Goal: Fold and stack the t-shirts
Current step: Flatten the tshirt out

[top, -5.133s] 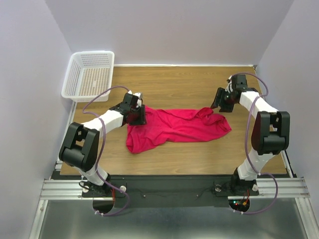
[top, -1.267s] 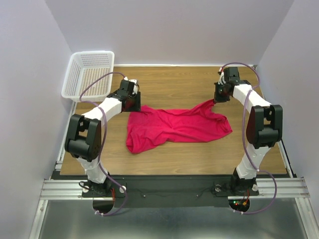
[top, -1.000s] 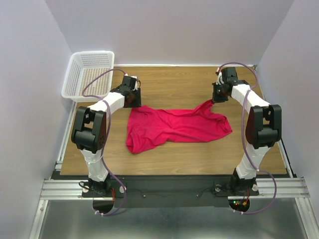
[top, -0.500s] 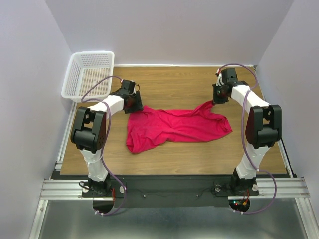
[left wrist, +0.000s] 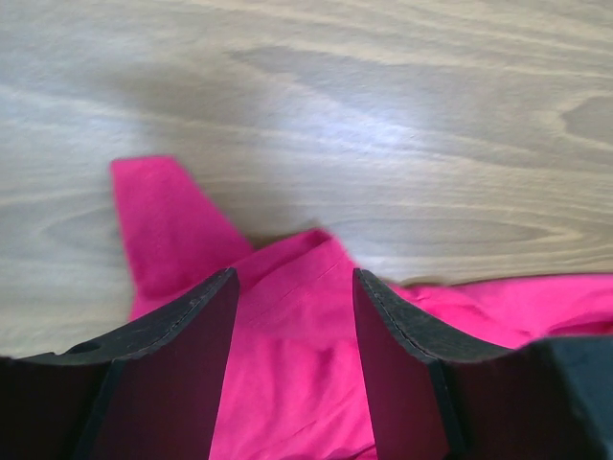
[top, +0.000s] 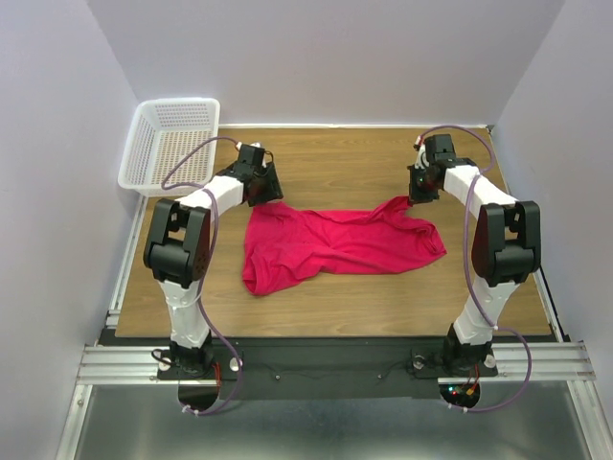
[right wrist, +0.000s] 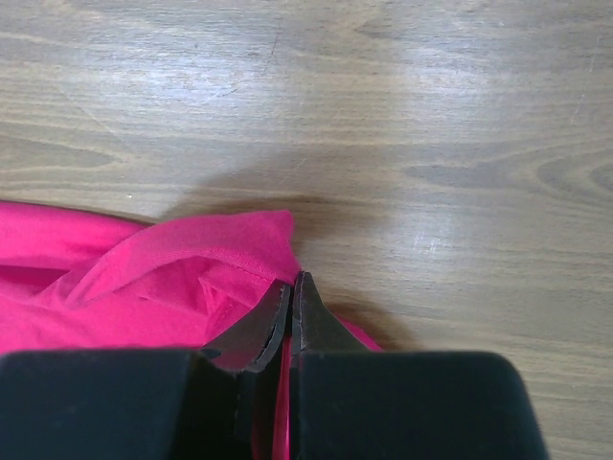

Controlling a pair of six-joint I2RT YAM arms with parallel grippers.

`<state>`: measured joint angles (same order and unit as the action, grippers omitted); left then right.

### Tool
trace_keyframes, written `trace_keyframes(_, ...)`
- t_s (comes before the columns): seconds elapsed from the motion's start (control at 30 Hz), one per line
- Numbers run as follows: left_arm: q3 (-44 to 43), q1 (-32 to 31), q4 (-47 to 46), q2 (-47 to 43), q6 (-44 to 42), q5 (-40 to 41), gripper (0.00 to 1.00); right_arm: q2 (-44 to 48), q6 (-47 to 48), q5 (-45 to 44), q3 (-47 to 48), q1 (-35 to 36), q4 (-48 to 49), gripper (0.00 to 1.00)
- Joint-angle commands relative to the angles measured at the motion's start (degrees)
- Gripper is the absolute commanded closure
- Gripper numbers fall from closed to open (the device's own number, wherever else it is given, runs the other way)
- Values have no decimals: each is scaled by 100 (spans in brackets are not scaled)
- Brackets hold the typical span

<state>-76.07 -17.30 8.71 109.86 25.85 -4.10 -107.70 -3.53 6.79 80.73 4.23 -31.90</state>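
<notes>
The crimson-pink t-shirt (top: 335, 240) lies crumpled across the middle of the wooden table. My left gripper (top: 263, 188) hovers over its far left corner. In the left wrist view that gripper (left wrist: 295, 278) is open, with the t-shirt (left wrist: 287, 369) lying loose between and below its fingers (left wrist: 182, 355). My right gripper (top: 415, 195) is at the shirt's far right corner. It is shut (right wrist: 292, 280) on a pinch of the t-shirt (right wrist: 172, 259), and that corner is drawn up toward it.
A white mesh basket (top: 172, 144) stands at the table's far left corner, just beyond the left arm. Bare wood (top: 345, 163) stretches behind the shirt between the two grippers. Purple walls close in on both sides.
My left gripper has opened a little wider and shifted farther away over the shirt's far left corner. The right gripper and its pinched corner have stayed put.
</notes>
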Motion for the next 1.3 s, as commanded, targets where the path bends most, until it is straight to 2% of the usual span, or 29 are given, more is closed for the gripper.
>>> trace_keyframes(0.0, -250, -89, -115, 123, 114, -109, 38, 206, 107, -107, 57, 43, 114, 99)
trace_keyframes(0.23, -751, -212, 8, 562, 17, -285, 38, 197, 81, -81, 31, 52, 123, 99)
trace_keyframes(0.37, -584, -239, -80, 299, -114, 119, 38, 241, 98, -99, -4, 43, 123, 99)
trace_keyframes(0.53, -725, -247, 157, 465, -422, 348, 39, 232, 81, -64, -13, 52, 123, 99)
trace_keyframes(0.73, -830, -572, 280, 747, -686, 594, 47, 258, 54, -55, -48, 43, 131, 99)
trace_keyframes(0.87, -865, -897, 473, 975, -765, 893, 55, 267, 72, -98, -84, 52, 131, 99)
trace_keyframes(0.9, -865, -959, 526, 1002, -791, 963, 67, 276, 72, -107, -92, 52, 131, 99)
trace_keyframes(0.93, -857, -1073, 553, 1028, -809, 1111, 72, 267, 63, -116, -101, 43, 131, 99)
trace_keyframes(0.97, -865, -1117, 596, 1072, -835, 1174, 83, 267, 63, -107, -101, 52, 131, 99)
trace_keyframes(1.07, -988, -1240, 632, 1160, -993, 1464, 100, 258, 63, -116, -110, 52, 140, 99)
trace_keyframes(1.27, -1884, -1434, 702, 1283, -1626, 1834, 100, 267, 54, -186, -110, 52, 140, 99)
